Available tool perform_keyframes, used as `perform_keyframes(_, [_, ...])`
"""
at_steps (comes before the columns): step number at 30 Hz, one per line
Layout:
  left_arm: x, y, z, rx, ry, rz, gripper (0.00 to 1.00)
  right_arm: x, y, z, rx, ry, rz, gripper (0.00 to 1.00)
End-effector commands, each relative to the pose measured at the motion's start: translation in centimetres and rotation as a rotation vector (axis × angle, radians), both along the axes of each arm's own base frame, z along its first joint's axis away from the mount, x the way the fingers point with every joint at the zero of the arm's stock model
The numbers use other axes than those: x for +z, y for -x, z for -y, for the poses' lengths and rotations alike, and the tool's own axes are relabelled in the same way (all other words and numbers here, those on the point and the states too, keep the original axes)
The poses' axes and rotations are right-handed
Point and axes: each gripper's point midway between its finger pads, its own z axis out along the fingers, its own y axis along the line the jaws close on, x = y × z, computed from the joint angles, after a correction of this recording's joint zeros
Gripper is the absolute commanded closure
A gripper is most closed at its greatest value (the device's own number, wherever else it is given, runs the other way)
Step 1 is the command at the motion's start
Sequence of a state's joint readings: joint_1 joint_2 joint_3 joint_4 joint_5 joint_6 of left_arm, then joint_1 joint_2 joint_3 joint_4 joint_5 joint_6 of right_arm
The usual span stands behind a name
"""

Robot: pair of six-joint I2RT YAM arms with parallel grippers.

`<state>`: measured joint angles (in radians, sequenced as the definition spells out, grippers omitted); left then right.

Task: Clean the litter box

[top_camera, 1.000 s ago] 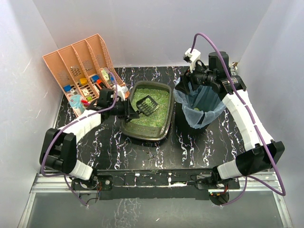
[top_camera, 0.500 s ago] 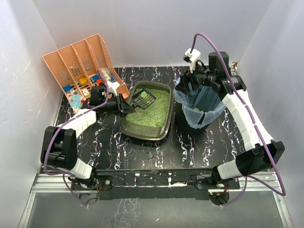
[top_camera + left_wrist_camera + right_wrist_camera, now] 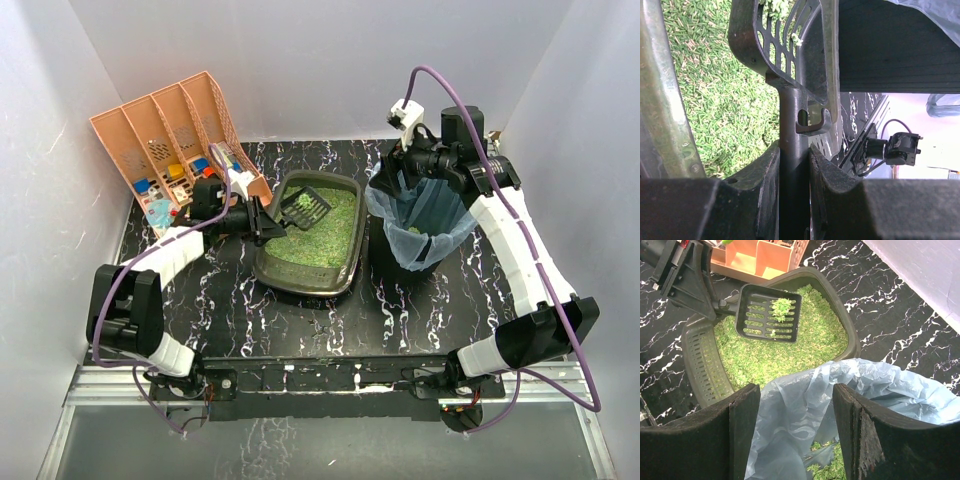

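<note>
The litter box (image 3: 288, 281), a dark olive-grey tray of green litter, sits mid-table; its rim also shows in the right wrist view (image 3: 699, 362) and the left wrist view (image 3: 660, 100). My left gripper (image 3: 262, 220) is shut on the handle of a black slotted scoop (image 3: 304, 206), held over the box's far left corner with a small clump of litter in it (image 3: 769, 314). The handle (image 3: 794, 165) runs between my fingers. My right gripper (image 3: 400, 172) is open and empty, fingers (image 3: 742, 430) astride the far rim of the black bin (image 3: 422, 232).
The bin's pale blue bag liner (image 3: 805, 415) holds some green litter. A peach-orange slotted organiser (image 3: 170, 150) with small items stands at the back left. White walls close in the back and both sides.
My left gripper has lifted the scoop a little and shifted it slightly, staying near the box's far left corner. The right arm barely moved.
</note>
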<state>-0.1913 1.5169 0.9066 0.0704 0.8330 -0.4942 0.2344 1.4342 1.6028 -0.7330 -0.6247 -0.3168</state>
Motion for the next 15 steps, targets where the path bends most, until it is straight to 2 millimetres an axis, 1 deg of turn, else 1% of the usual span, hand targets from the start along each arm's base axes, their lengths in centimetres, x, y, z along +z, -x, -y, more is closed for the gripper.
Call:
perform_keyframes(1, [2.2,-1.0,0.2,-0.012,0.006,0.064,1.0,3.3,-0.1,-0.1,0.024,-0.026,0.109,0.35])
perform_keyframes(3, [2.3,-1.4,0.8,-0.015,0.019,0.052,1.0,3.3,0.0,0.0,0.018,-0.024,0.113,0.35])
perform_keyframes(5, [2.3,-1.4,1.1,-0.029,0.008,0.052,1.0,3.4,0.2,0.2,0.011,-0.021,0.118,0.34])
perform_keyframes(9, [2.5,-0.3,0.6,-0.052,-0.013,0.051,1.0,3.7,0.6,0.7,0.002,-0.02,0.131,0.34])
perform_keyframes(13, [3.9,0.6,0.1,-0.048,-0.019,0.056,1.0,4.1,1.0,0.9,-0.001,-0.027,0.141,0.34])
perform_keyframes(15, [4.8,0.6,0.0,-0.049,-0.013,0.061,1.0,4.3,1.1,1.0,-0.001,-0.029,0.144,0.34])
